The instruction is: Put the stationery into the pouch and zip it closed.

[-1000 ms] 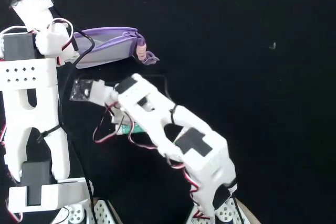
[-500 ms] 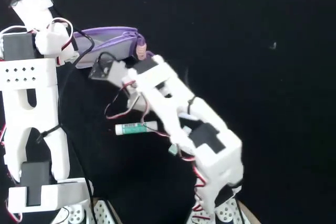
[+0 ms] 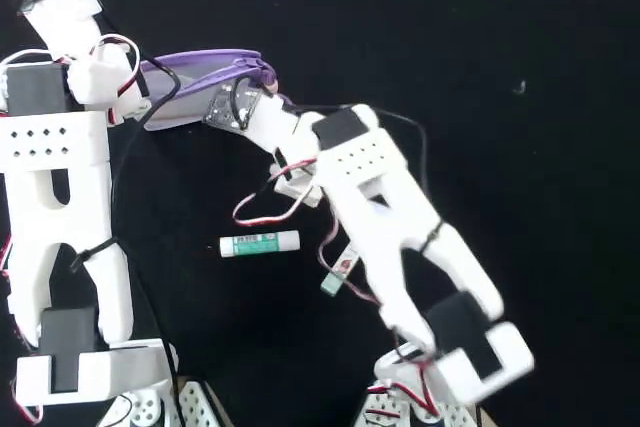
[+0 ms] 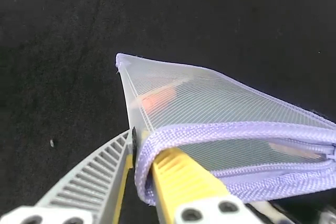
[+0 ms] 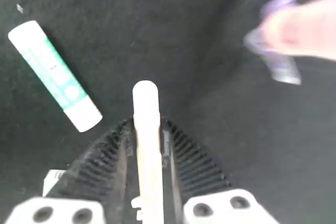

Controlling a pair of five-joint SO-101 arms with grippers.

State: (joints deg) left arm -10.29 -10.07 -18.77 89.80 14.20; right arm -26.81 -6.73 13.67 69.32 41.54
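Pouch [image 4: 210, 103] sits far-left on the desk [image 3: 520, 197], one end pinched in the left tool [image 4: 143, 161]. Right tool [image 5: 146, 129] grips a white stick [image 5: 145, 100] beside its mouth, which looks barely open; the stick may snag the zipper [image 4: 236, 135] and slip. Glue stick [image 3: 259, 243] lies apart.

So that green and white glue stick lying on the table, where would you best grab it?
Around the middle of the glue stick, on the green label, coming straight down from above and closing across its width. It lies flat on the table with bare space along both long sides; being round, it might swing if held by an end.
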